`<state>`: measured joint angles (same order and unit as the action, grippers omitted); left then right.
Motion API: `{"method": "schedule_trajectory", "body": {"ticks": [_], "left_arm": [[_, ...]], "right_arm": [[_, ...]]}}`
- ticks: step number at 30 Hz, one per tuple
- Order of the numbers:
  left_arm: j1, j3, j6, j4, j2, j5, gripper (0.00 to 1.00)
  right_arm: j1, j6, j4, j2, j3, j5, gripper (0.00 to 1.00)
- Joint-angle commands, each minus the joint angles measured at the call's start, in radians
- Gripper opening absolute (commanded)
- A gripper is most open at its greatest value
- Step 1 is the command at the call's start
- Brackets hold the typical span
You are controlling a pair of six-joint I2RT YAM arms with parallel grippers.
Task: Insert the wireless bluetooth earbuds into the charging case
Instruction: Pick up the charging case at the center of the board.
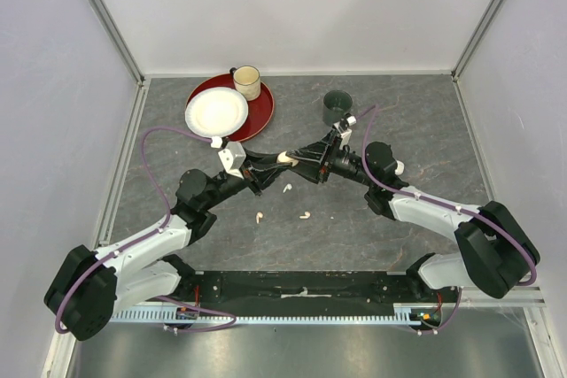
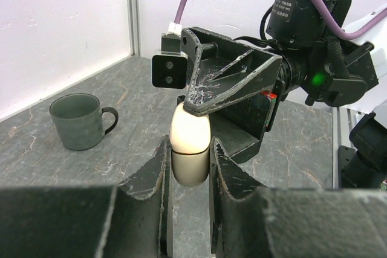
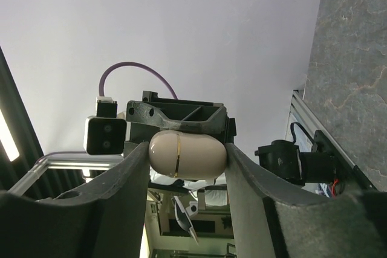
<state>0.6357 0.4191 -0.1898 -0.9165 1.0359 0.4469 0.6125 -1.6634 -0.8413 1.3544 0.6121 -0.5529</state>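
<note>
The left gripper (image 2: pixel 189 164) was closed on the lower half of the cream charging case (image 2: pixel 190 128). The right gripper (image 3: pixel 187 160) clamped the same case from the opposite side, over the middle of the table (image 1: pixel 399 143). On the table lay one earbud (image 1: pixel 287 188) at 6 o'clock from the case, another earbud (image 1: pixel 259 216) at 7 o'clock and a third earbud (image 1: pixel 306 215) at 5 o'clock. A green mug (image 1: pixel 337 102) stood at 1 o'clock.

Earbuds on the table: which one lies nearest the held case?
The middle earbud, just below the case in the top view; the left earbud and right earbud lie lower, farther off.
</note>
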Motion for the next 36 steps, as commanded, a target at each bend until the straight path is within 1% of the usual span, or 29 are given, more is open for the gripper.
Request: {"method": "schedule_trajectory", "body": {"ticks": [1, 3, 5, 6, 8, 9, 12, 16, 21, 26, 36], "left_arm": [[0.001, 0.017, -0.011, -0.03, -0.004, -0.034, 0.1], [0.001, 0.018, -0.026, -0.027, 0.0, -0.036, 0.22], [0.001, 0.021, -0.043, -0.025, 0.004, -0.036, 0.31], [0.001, 0.02, -0.048, -0.03, 0.007, -0.037, 0.37], [0.001, 0.009, -0.048, -0.064, 0.012, -0.024, 0.41], [0.001, 0.003, -0.053, -0.085, 0.018, -0.024, 0.45], [0.001, -0.014, -0.063, -0.137, 0.032, -0.033, 0.5], [0.001, -0.013, -0.079, -0.169, 0.055, -0.024, 0.52], [0.001, -0.02, -0.096, -0.22, 0.079, -0.01, 0.52], [-0.001, -0.022, -0.097, -0.237, 0.09, -0.013, 0.53], [0.004, -0.003, -0.109, -0.259, 0.13, -0.004, 0.49]], "right_arm": [[0.004, -0.013, -0.059, -0.018, -0.009, 0.001, 0.4], [0.003, -0.019, -0.08, -0.017, -0.012, 0.004, 0.34], [0.003, -0.033, -0.102, -0.015, -0.02, 0.008, 0.33], [0.003, -0.042, -0.119, -0.012, -0.021, 0.011, 0.31], [0.003, -0.048, -0.125, -0.011, -0.026, 0.016, 0.3], [0.004, -0.052, -0.133, -0.011, -0.028, 0.019, 0.29], [0.004, -0.053, -0.136, -0.011, -0.029, 0.019, 0.29], [0.004, -0.07, -0.145, -0.006, -0.035, 0.021, 0.29], [0.004, -0.099, -0.203, 0.014, -0.041, 0.018, 0.29], [0.007, -0.125, -0.246, 0.029, -0.046, 0.018, 0.28], [0.015, -0.127, -0.248, 0.031, -0.043, 0.019, 0.28]]}}
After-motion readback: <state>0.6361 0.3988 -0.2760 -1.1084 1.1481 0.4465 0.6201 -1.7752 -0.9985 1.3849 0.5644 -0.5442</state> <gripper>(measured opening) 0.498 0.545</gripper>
